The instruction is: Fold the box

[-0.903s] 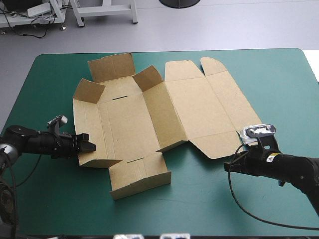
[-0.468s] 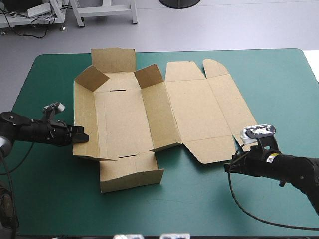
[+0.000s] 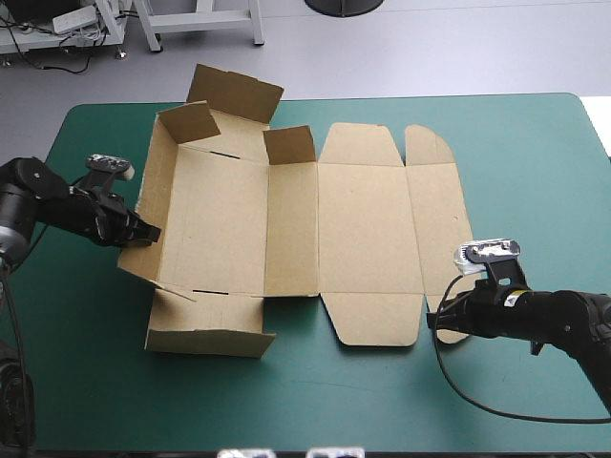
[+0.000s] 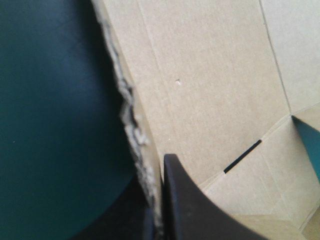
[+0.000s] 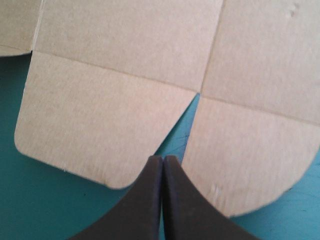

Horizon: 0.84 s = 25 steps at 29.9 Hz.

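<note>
Teal-green cover [image 3: 334, 401] carries one brown box [image 3: 363, 219]. Of two grippers, the left gripper [image 3: 150, 234] pinches its raised left wall, and the right gripper [image 5: 163, 159], closed and empty, sits at the near-right flaps. Open cover lies nearer.

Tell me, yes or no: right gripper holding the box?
No: the right gripper is shut on nothing, at the notch between two flaps of the box.

Brown box [image 3: 286, 229], mostly flat on the teal-green cover [image 3: 535, 153], left wall and far-left flaps up.

A lab or workshop — teal-green covered surface [image 3: 535, 172], bare grey floor [image 3: 430, 48], white metal bench frame [image 3: 149, 27] with trailing black cables [image 3: 43, 59].
</note>
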Tool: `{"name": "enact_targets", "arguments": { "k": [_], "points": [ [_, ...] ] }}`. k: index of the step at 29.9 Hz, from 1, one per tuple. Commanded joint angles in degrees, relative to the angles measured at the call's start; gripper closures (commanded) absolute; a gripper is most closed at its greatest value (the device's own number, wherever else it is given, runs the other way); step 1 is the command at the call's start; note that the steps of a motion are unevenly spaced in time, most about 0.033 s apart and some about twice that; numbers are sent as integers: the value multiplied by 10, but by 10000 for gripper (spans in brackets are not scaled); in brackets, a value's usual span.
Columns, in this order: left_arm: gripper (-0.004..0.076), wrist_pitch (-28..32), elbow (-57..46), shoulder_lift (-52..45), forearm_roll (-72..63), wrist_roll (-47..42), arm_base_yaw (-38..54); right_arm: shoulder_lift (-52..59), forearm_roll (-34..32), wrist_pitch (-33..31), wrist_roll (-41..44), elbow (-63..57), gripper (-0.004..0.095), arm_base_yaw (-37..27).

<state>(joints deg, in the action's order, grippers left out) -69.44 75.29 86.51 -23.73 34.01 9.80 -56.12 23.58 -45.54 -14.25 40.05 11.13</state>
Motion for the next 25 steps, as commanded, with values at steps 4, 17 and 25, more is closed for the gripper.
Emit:
{"name": "enact_targets", "arguments": {
  "k": [4,17,25],
  "points": [
    [729,-41,20,-12,78,28,-96,2,8,9,-1,19,914,-1],
    [729,54,116,-10,204,61,-191,2,8,4,-1,19,914,-1],
    [729,134,118,-10,363,61,-307,2,8,3,-1,19,914,-1]
  ]
}}
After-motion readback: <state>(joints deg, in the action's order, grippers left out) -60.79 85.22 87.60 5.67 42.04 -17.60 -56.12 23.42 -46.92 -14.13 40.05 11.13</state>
